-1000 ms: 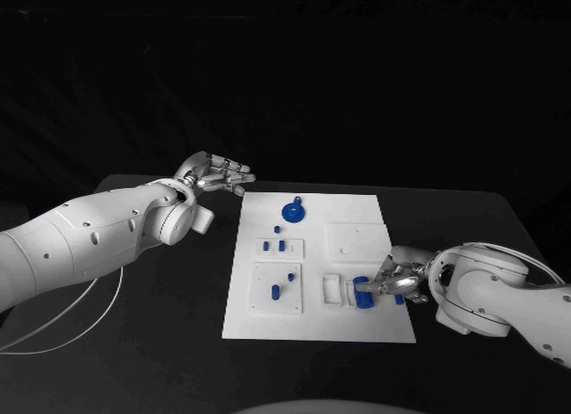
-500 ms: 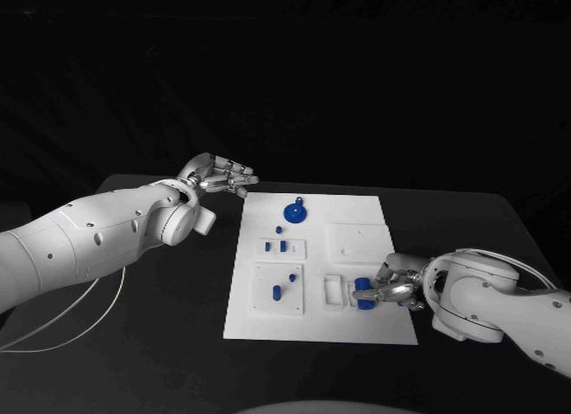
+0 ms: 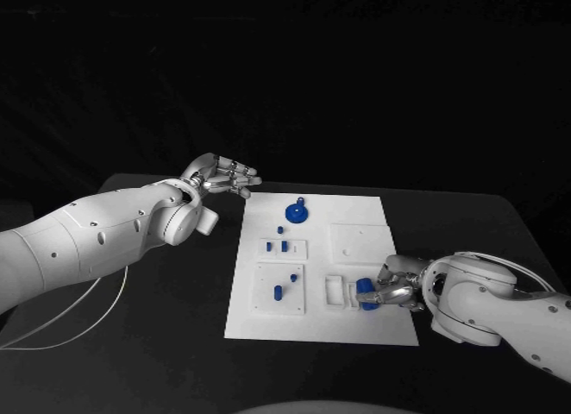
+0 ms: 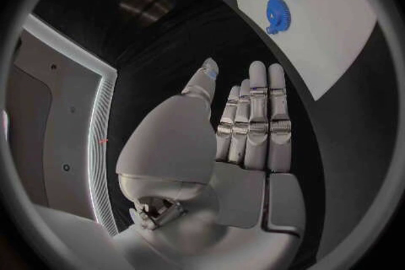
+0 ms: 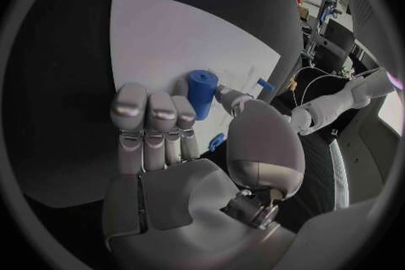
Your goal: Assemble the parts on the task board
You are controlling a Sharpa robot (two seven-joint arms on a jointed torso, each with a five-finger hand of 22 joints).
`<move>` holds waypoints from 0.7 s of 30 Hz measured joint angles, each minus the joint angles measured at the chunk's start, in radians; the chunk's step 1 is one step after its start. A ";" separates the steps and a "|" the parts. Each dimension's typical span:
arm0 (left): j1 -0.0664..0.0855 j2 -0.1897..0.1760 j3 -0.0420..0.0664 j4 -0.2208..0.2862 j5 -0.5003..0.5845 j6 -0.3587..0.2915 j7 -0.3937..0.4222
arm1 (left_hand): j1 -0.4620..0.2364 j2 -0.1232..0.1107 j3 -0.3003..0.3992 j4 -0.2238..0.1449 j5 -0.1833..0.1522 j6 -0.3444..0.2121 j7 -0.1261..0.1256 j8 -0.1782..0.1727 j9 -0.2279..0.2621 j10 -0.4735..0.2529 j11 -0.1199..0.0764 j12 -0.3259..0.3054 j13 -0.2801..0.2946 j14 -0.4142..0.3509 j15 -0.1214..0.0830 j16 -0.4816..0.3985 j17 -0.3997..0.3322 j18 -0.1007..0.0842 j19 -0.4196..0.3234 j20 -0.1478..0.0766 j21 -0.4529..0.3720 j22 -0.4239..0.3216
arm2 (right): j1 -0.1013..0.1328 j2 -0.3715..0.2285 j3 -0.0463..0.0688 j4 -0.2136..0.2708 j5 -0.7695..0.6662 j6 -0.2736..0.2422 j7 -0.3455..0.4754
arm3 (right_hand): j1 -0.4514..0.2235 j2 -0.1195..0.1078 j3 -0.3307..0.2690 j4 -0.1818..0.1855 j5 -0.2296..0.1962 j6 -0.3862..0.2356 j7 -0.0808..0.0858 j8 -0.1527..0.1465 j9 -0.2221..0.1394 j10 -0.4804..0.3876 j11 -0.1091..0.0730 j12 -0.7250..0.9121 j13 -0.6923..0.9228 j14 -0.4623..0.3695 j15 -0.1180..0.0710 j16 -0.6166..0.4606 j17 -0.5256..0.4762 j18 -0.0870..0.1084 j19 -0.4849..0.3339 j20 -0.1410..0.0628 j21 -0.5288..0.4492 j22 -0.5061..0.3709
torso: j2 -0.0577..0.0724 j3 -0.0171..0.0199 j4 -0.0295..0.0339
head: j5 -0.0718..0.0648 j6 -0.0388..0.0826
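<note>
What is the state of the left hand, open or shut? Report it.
Open. The left hand holds nothing: the left wrist view shows its fingers stretched out straight, and in the head view it hovers beyond the white board's far left corner.

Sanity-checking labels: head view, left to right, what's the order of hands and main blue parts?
Left hand → blue gear on the task board → blue cylinder → right hand, closing around that cylinder.

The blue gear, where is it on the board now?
In the head view the blue gear lies at the task board's far end, nearest the left hand.
</note>
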 measured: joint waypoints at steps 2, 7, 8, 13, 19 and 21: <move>0.000 0.001 0.000 0.000 0.000 0.001 0.000 | 0.000 0.000 0.000 0.000 0.000 0.000 0.000 0.000 0.000 0.000 0.000 0.000 0.000 0.000 0.000 0.000 0.000 0.000 0.000 0.000 0.000 -0.002 | 0.000 0.001 -0.002 0.000 -0.004 -0.005 0.001 | -0.014 0.014 -0.008 -0.008 0.085 -0.002 -0.002 0.003 0.000 0.000 0.000 -0.002 -0.003 0.001 -0.001 0.000 -0.002 -0.002 0.000 0.000 0.000 0.000 | 0.000 0.0000 -0.0001 | 0.000 0.002; 0.000 0.001 0.000 -0.001 -0.001 0.002 0.000 | 0.000 0.000 0.000 0.000 0.000 0.000 0.000 0.000 0.000 0.000 0.000 0.000 0.000 0.000 0.000 0.000 -0.001 0.000 0.000 0.000 0.000 -0.002 | -0.001 0.001 -0.005 0.000 -0.006 -0.019 0.002 | -0.066 0.049 -0.044 -0.044 0.183 -0.001 -0.002 -0.001 0.017 -0.001 -0.006 -0.002 -0.008 0.002 0.000 0.000 -0.005 -0.007 0.000 0.000 0.000 0.000 | 0.000 0.0003 -0.0001 | 0.000 0.005; 0.000 0.001 0.000 -0.001 -0.001 0.003 0.000 | 0.000 0.000 0.000 0.000 0.000 0.000 0.000 0.000 0.000 0.000 0.000 0.000 0.000 0.000 0.000 0.000 -0.001 0.000 0.000 0.000 0.000 -0.002 | -0.001 0.001 -0.005 0.000 -0.004 -0.022 0.002 | -0.068 0.051 -0.047 -0.047 0.191 0.001 -0.004 -0.001 0.018 0.000 -0.007 -0.002 -0.008 0.003 0.001 0.000 -0.005 -0.007 0.000 0.000 0.000 0.000 | 0.000 0.0004 -0.0001 | 0.000 0.005; -0.001 0.001 -0.001 -0.001 -0.001 0.003 0.000 | 0.000 0.000 0.000 0.000 0.000 -0.003 0.004 0.000 0.000 0.000 0.000 0.000 0.000 0.000 0.000 0.000 -0.001 0.000 0.000 0.000 0.000 -0.006 | -0.002 -0.001 -0.007 0.001 0.010 -0.041 0.002 | -0.081 0.048 -0.061 -0.061 0.238 0.005 -0.008 -0.001 0.023 0.000 -0.007 -0.002 -0.009 0.003 0.001 0.000 -0.007 -0.007 0.000 0.000 0.000 0.000 | 0.001 0.0005 -0.0006 | -0.001 0.004; -0.001 0.002 -0.001 -0.001 -0.001 0.003 0.000 | 0.000 0.000 0.000 0.000 0.000 -0.003 0.004 0.000 0.000 0.000 0.000 0.000 0.000 0.000 0.000 0.000 -0.001 0.000 0.000 0.000 0.000 -0.006 | -0.003 -0.013 -0.008 0.007 0.057 -0.075 0.002 | -0.082 0.047 -0.082 -0.083 0.294 0.006 -0.009 -0.010 0.016 0.000 -0.007 -0.002 -0.009 0.003 0.001 0.000 -0.008 -0.007 0.000 0.000 0.000 0.000 | 0.001 0.0009 -0.0007 | 0.001 0.005; -0.001 0.002 -0.001 -0.002 -0.001 0.003 0.000 | 0.000 0.000 0.000 0.000 0.000 -0.003 0.004 0.000 0.000 0.000 0.000 0.000 0.000 0.000 0.000 0.000 -0.001 0.000 0.000 0.000 0.000 -0.006 | -0.002 -0.016 -0.008 0.011 0.074 -0.084 0.001 | -0.082 0.047 -0.089 -0.090 0.310 0.005 -0.009 -0.009 0.005 0.000 -0.008 -0.002 -0.009 0.003 0.001 0.000 -0.008 -0.007 0.000 0.000 0.000 0.000 | 0.001 0.0009 -0.0012 | 0.001 0.006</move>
